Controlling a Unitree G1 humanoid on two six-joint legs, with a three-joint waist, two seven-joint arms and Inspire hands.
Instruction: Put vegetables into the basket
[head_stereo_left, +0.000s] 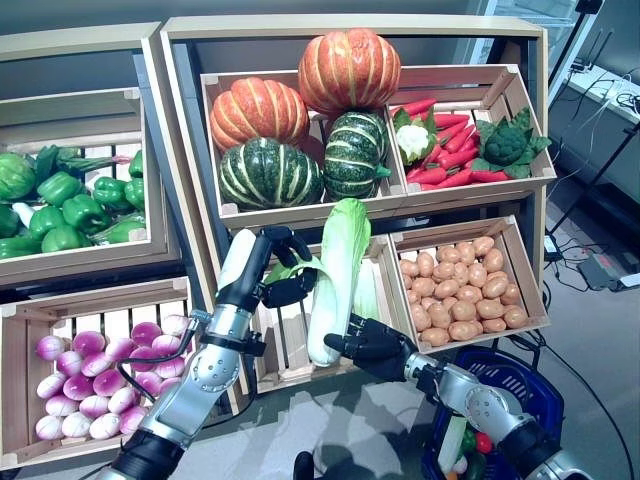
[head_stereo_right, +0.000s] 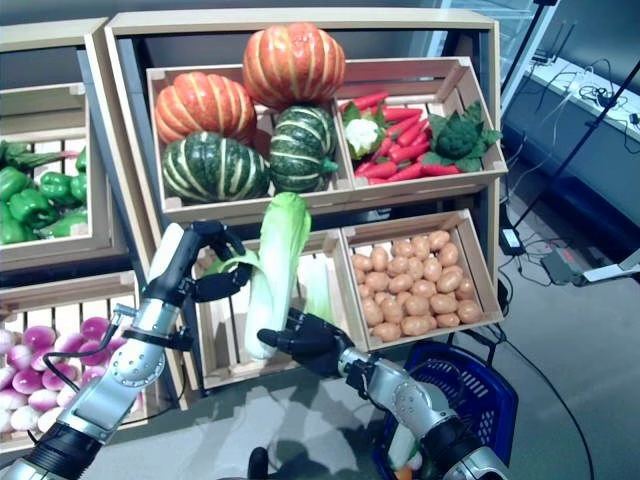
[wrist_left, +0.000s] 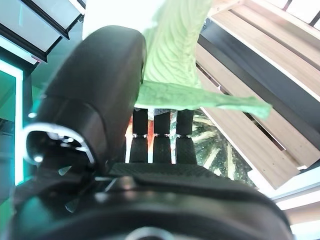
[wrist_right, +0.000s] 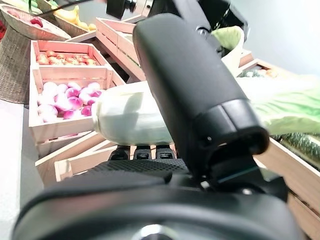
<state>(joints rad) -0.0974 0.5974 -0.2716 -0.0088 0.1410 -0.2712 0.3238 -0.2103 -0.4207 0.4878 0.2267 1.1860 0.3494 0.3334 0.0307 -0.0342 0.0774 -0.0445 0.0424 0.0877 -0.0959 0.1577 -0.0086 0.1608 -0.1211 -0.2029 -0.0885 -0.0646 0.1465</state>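
A long napa cabbage (head_stereo_left: 340, 265) with a white base and green top is held upright in front of the middle wooden crate (head_stereo_left: 290, 350). My right hand (head_stereo_left: 375, 350) is open round its white base (wrist_right: 130, 120), thumb over it. My left hand (head_stereo_left: 285, 272) pinches a loose green leaf (wrist_left: 200, 97) at the cabbage's side between thumb and fingers. The blue basket (head_stereo_left: 530, 385) stands low at the right, under my right forearm, with a few vegetables (head_stereo_left: 465, 445) inside.
Shelf crates hold pumpkins (head_stereo_left: 300, 110), red carrots with broccoli and cauliflower (head_stereo_left: 455, 150), potatoes (head_stereo_left: 465, 290), green peppers (head_stereo_left: 60, 205) and purple-white turnips (head_stereo_left: 90, 385). Another cabbage (head_stereo_left: 366, 290) lies in the middle crate.
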